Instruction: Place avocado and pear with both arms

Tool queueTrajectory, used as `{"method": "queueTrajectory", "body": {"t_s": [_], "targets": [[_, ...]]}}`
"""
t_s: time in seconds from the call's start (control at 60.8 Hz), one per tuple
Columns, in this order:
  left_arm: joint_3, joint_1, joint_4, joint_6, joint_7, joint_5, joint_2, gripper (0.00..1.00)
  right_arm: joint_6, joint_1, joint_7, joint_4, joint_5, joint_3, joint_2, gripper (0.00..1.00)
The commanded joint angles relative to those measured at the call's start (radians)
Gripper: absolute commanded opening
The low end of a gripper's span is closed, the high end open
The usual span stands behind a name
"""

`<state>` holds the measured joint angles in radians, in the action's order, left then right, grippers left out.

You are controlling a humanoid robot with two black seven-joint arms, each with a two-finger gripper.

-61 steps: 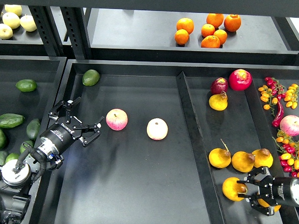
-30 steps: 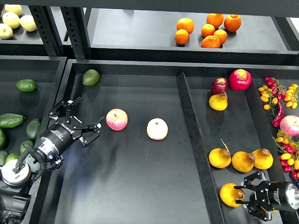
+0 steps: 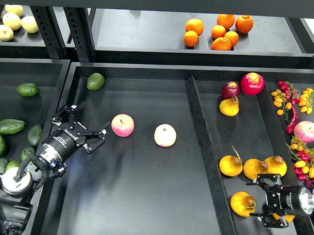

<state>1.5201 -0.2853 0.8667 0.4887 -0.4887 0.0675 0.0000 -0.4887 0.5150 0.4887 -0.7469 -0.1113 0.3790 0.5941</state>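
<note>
A green avocado [image 3: 95,81] lies in the far left corner of the middle tray [image 3: 138,199]. My left gripper [image 3: 93,118] is open and empty, nearer than that avocado and just left of a pink apple. Several more avocados [image 3: 10,126] lie in the left tray. An orange-yellow pear [image 3: 242,204] lies on the right tray floor, just left of my right gripper [image 3: 257,196], which is wide open with its fingers apart from the pear. Three more pears [image 3: 255,169] lie in a row behind it, and another pear [image 3: 229,106] lies further back.
A pink apple and a pale cream one lie mid-tray. A raised divider [image 3: 200,145] separates the middle and right trays. Red fruits [image 3: 252,83], chillies and cherry tomatoes [image 3: 302,99] lie at the right. Oranges [image 3: 218,32] and pale apples [image 3: 13,22] sit on the back shelf.
My right gripper has opened and let go of the pear. The pear now lies on the tray. The left arm has not moved.
</note>
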Motion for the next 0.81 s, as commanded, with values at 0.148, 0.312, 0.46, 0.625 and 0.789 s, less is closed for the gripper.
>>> {"method": "queueTrajectory", "body": {"t_s": [0.148,0.312,0.46,0.625,0.789], "targets": [[0.000,0.002,0.002,0.000,0.000,0.000,0.000,0.99,0.000,0.037,0.000,-0.035,-0.039,0.004,0.016,0.99],[0.000,0.000,0.005,0.000,0.000,0.000,0.000,0.99,0.000,0.059,0.000,-0.031,-0.047,0.046,0.016,0.99],[0.000,0.000,0.015,0.000,0.000,0.000,0.000,0.99,0.000,0.065,0.000,-0.026,-0.045,0.133,0.006,0.99],[-0.001,0.000,0.020,0.000,0.000,-0.002,0.000,0.99,0.000,0.072,0.000,-0.022,-0.045,0.268,-0.042,0.99],[-0.001,0.000,0.020,0.000,0.000,-0.002,0.000,0.99,0.000,0.062,0.000,-0.014,-0.037,0.414,-0.129,0.99]]}}
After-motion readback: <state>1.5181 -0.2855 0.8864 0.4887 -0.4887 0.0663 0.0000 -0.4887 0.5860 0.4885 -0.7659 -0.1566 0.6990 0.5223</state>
